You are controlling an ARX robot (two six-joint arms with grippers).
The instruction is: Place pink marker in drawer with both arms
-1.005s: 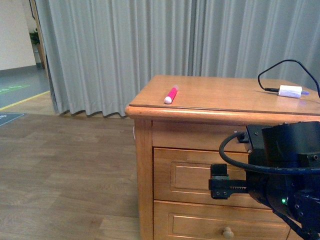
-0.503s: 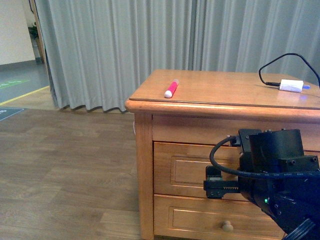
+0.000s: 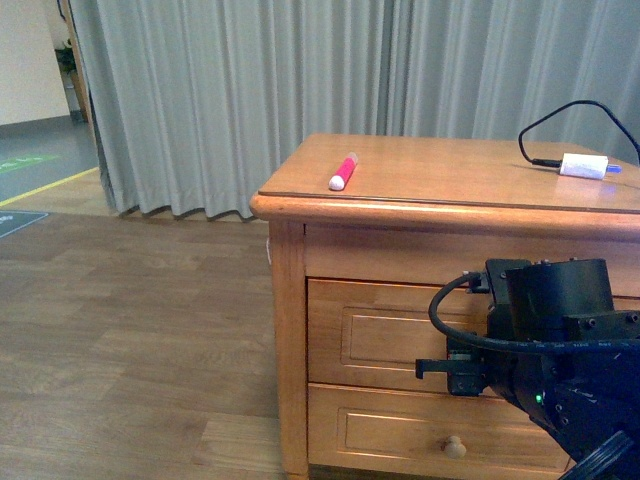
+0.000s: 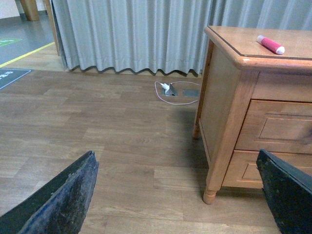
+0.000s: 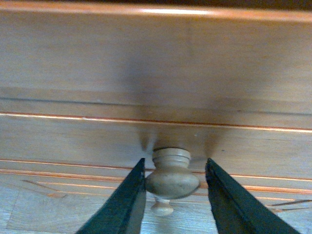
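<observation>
Right wrist view has the right gripper (image 5: 175, 165) open narrowly either side of the drawer (image 5: 146, 131) knob (image 5: 171, 181), left gripper (image 4: 175, 158) spread wide, marker (image 4: 270, 44) on the dresser (image 4: 234, 39).

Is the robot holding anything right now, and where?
Nothing is clamped yet. The right gripper has open jaws around the knob of the drawer; the left gripper is open and empty.
</observation>
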